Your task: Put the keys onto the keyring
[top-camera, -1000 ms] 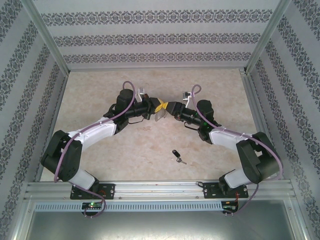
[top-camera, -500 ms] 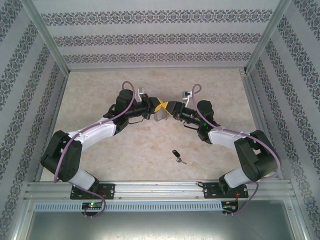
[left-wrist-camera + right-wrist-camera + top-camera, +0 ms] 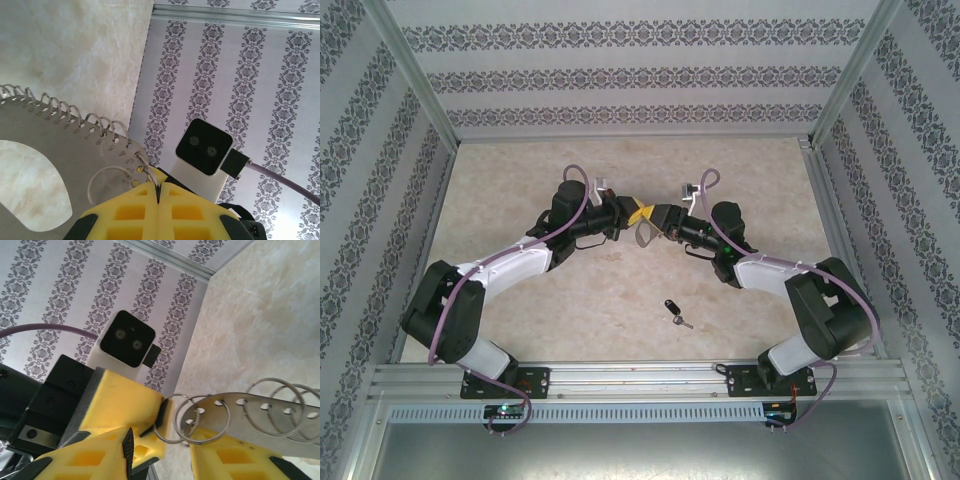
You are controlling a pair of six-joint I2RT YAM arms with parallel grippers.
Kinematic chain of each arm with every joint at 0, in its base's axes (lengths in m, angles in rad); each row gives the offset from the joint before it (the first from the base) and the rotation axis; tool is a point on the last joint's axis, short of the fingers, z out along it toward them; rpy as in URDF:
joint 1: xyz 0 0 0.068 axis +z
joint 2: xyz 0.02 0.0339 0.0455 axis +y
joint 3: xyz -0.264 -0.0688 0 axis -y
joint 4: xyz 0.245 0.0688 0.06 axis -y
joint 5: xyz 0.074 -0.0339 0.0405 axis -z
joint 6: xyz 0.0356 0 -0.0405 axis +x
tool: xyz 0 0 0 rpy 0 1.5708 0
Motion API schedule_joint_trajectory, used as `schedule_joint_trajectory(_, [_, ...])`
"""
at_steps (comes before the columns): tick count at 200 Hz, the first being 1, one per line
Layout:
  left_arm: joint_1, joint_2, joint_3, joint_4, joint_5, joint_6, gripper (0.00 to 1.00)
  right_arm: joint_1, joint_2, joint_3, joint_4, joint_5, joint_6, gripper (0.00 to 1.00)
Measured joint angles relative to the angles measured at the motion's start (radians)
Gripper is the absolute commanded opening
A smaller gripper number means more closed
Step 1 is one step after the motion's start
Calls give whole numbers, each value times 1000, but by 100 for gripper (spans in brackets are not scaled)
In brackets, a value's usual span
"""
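The key [image 3: 673, 311], with a black head and a short silver blade, lies on the table in front of both arms. The keyring [image 3: 55, 150] is a grey metal plate with a row of wire rings, held up above mid-table. My left gripper [image 3: 159, 186] is shut on a ring at the plate's end, seen from above as the left gripper [image 3: 634, 213]. My right gripper [image 3: 160, 447] faces it, open. Its fingers [image 3: 230, 460] straddle the end rings of the keyring [image 3: 270, 412], the right one close under the plate. From above, the right gripper [image 3: 661, 217] nearly touches the left.
Patterned walls [image 3: 640, 70] and metal frame posts enclose the beige tabletop [image 3: 570, 300] on three sides. An aluminium rail [image 3: 640, 380] carries both arm bases at the near edge. Each wrist view shows the other arm's camera block [image 3: 205, 152].
My right gripper's jaws have narrowed around the keyring's end, and the arm has edged slightly left. The left gripper has kept its grip and place. The key has not moved.
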Motion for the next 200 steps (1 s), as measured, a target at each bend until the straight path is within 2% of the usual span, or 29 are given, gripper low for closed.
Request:
schedule_joint_trajectory(129, [1, -20, -1, -1, -7, 0, 0, -17, -4, -53, -56, 68, -40, 37])
schedule_joint_trajectory(171, [1, -21, -1, -1, -7, 0, 0, -64, -118, -82, -145, 92, -90, 38])
schedule_joint_trajectory(200, [1, -21, -1, -1, -7, 0, 0, -53, -275, -66, -356, 148, -248, 49])
